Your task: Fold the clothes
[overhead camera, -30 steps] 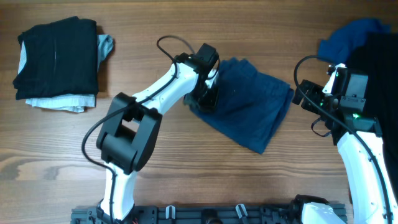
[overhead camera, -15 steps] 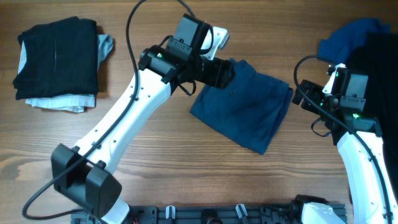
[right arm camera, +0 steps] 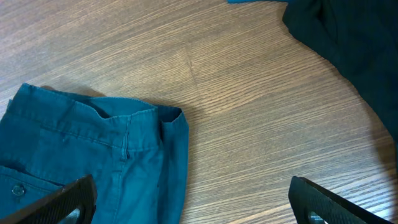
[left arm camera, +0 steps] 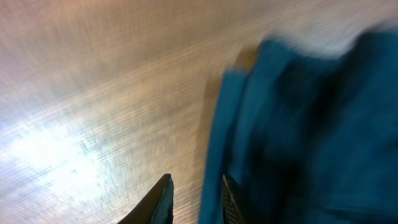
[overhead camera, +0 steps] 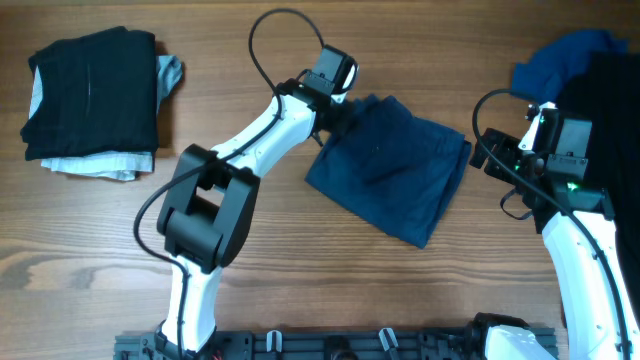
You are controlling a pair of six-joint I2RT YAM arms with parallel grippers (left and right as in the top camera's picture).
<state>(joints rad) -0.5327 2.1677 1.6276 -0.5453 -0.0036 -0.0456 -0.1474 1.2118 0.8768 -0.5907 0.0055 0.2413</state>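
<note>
Dark blue denim shorts (overhead camera: 395,170) lie partly folded at the table's centre, waistband toward the right. My left gripper (overhead camera: 334,118) is at their upper left corner. In the blurred left wrist view the shorts (left arm camera: 311,124) fill the right side, and the left gripper (left arm camera: 196,200) has its jaws close together with the fabric's edge between them. My right gripper (overhead camera: 515,150) hovers just right of the shorts. In the right wrist view it (right arm camera: 193,202) is wide open and holds nothing, with the shorts' waistband (right arm camera: 93,155) below and to the left.
A stack of folded clothes (overhead camera: 95,100), black over pale grey-white, sits at the far left. A black garment (overhead camera: 605,110) and a brighter blue one (overhead camera: 560,60) are piled at the right edge; the black one (right arm camera: 348,43) also shows in the right wrist view.
The left gripper let go of the shorts' left corner, rose and swung up, then came down at their upper left corner with its jaws narrowed again. The right arm has not moved.
</note>
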